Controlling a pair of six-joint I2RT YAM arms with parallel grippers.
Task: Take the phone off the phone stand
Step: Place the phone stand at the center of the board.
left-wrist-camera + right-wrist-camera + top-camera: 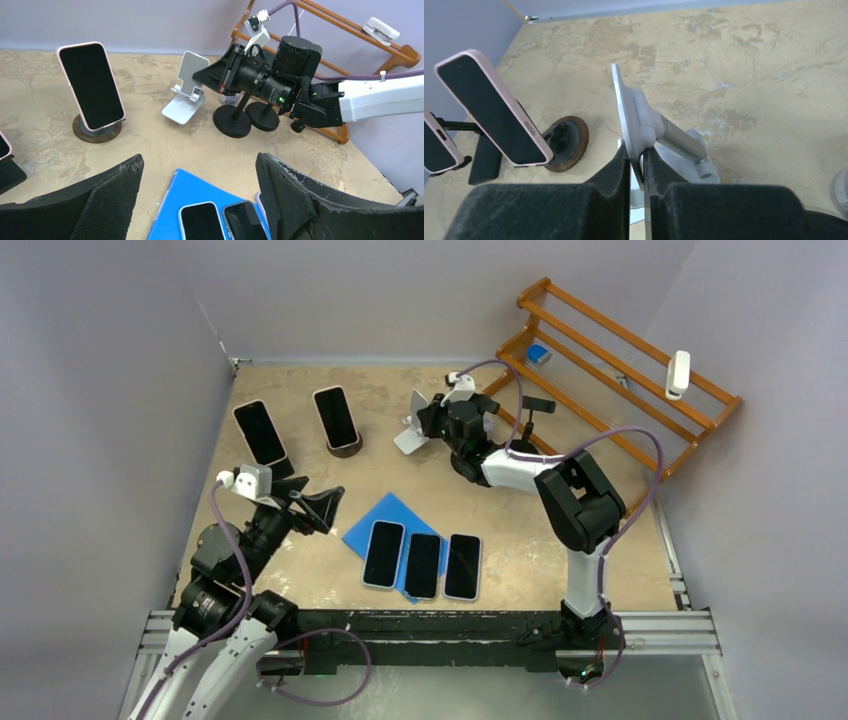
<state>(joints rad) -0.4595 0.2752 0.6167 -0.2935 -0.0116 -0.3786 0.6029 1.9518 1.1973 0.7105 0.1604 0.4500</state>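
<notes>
pink-cased phone (335, 416) leaning upright on round brown stand (344, 448) at the table's back, left of centre, right gripper (638, 165) pinching nearly closed on the plate of the white folding stand (659, 130), left gripper (199, 160) hovering wide open, holding nothing, mottled tan tabletop (520, 570), pale lilac walls (100, 340)

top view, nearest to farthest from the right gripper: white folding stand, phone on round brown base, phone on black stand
1. white folding stand, pinched between the fingers of the right gripper
2. phone on round brown base, to the left of it
3. phone on black stand, farthest left
</notes>
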